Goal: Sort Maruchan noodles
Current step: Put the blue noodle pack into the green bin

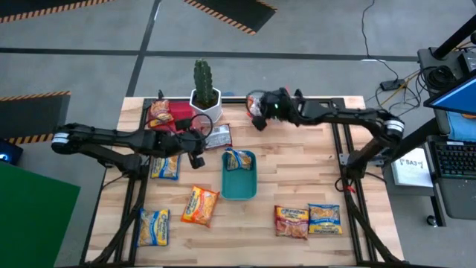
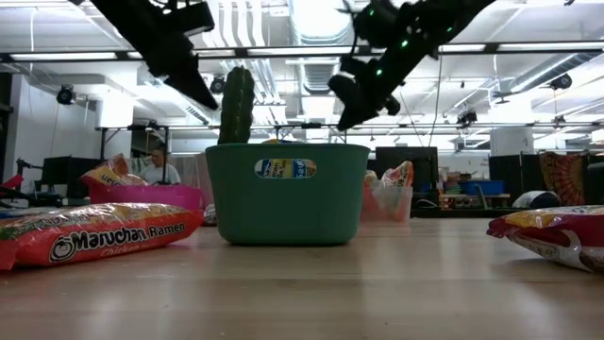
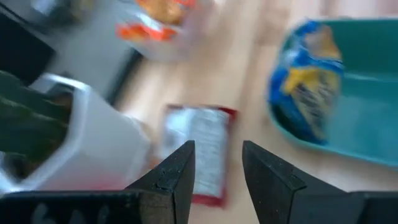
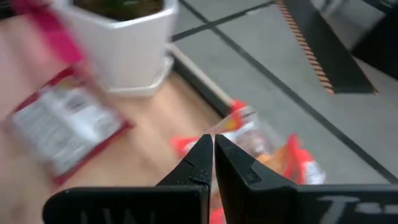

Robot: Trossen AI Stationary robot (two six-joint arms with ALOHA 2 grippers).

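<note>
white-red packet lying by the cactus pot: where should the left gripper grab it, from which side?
From above, across its short width. The white-red packet lies flat on the table, its long side toward the white pot, so side access there looks blocked. The left gripper, partly open, hovers beside it.

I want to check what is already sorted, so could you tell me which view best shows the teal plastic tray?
The high view: the teal plastic tray shows whole from above, with one yellow-blue noodle packet at its far end. The low view shows only its side wall; the left wrist view shows one blurred corner with that packet; the right wrist view misses it.
</note>
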